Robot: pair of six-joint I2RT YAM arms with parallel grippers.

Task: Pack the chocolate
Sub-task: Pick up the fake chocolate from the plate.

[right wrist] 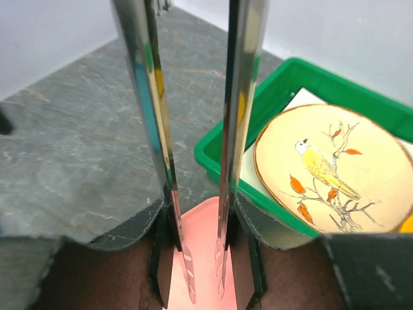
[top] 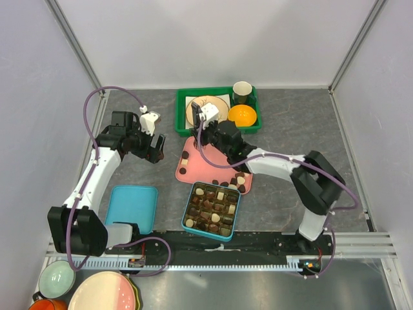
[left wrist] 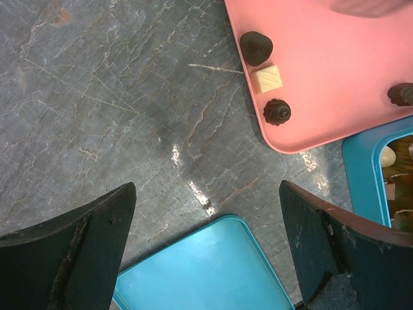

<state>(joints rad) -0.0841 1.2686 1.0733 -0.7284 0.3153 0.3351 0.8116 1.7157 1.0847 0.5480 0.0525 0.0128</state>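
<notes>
- Picking loose chocolate point(left wrist: 267, 79) off the pink tray point(top: 200, 161) into the box point(left wrist: 361, 174) looks like the step in hand.
- The tray sits mid-surface. The box is just past it toward the near edge, most cells filled.
- Three pieces (dark, cream square, dark swirl) lie in a line along the tray's left edge. A cluster point(top: 236, 181) sits at the tray's near-right corner, beside the box.
- Left claw point(left wrist: 206, 194): wide, empty, over bare surface between the tray's left edge and the blue lid point(top: 132, 206).
- The three-piece line lies just right of the left claw, so this arm is the nearer one for them. The line runs far-to-near and the pieces are close together, so a wide jaw could bump the neighbours.
- Right claw point(right wrist: 205, 294): thin metal blades, narrow gap, only pink showing between the tips and no piece seen there.
- It is over the tray's far end, next to the green bin point(top: 182, 113) holding the plate point(right wrist: 322, 168).
- The cluster lies from the right claw toward the near edge, under its forearm.
- The pieces are small and round or square, with no real long axis to line up with.
</notes>
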